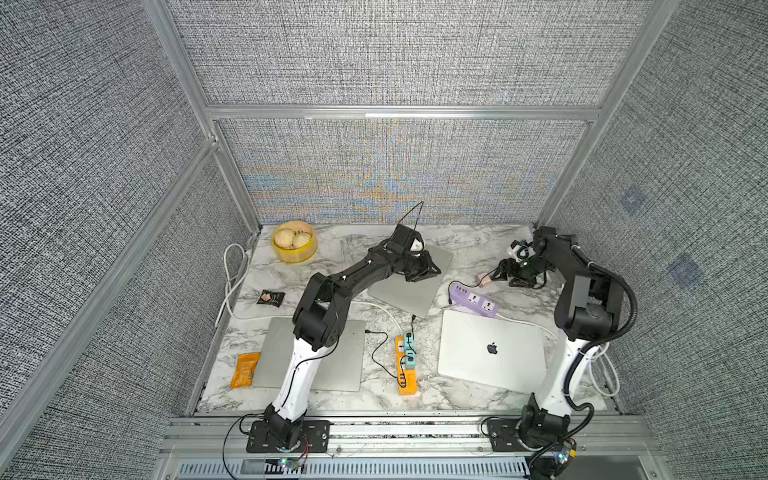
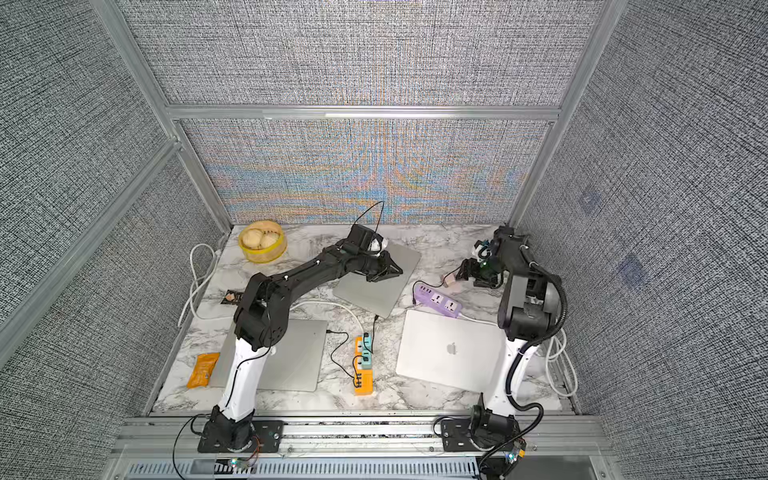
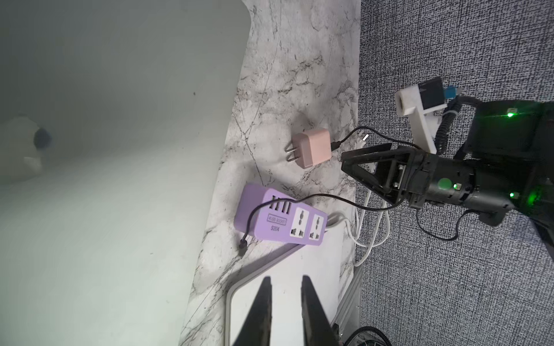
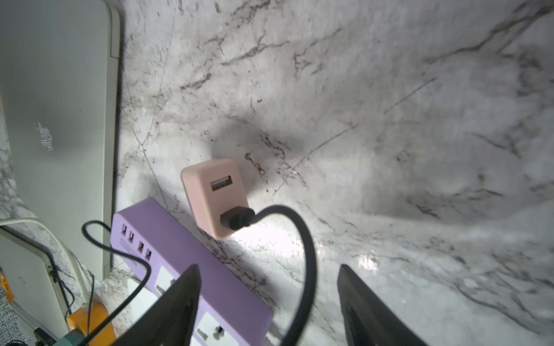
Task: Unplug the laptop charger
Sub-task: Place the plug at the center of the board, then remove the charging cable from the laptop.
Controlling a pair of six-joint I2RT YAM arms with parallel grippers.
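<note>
The pink charger point(image 3: 311, 149) lies on its side on the marble table point(image 1: 478, 245), its two metal prongs bare and out of any socket, just beside the purple power strip point(image 3: 269, 221) with a strip of marble showing between them. A black cable point(image 4: 308, 254) is plugged into one of the charger's USB ports and loops across the strip; its far connector rests loose on the table at the strip's end (seen most clearly from the left wrist).

The right gripper point(image 4: 268, 269) hovers just to the right of the charger with its fingers spread wide and released, nothing between them but a bend of the black cable passing in front.

Across the table, the left gripper point(image 3: 286, 280) hangs above the lid of a closed grey laptop point(image 1: 415, 291) at the back centre, its fingers drawn nearly together with only a slim gap, grasping nothing.

In both top views a silver laptop point(image 1: 490, 349) bearing an Apple logo sits in front of the purple strip, near the right arm's base. An orange power strip point(image 1: 405, 365) carrying teal adapters lies between that laptop and a third grey one under the left arm.
</note>
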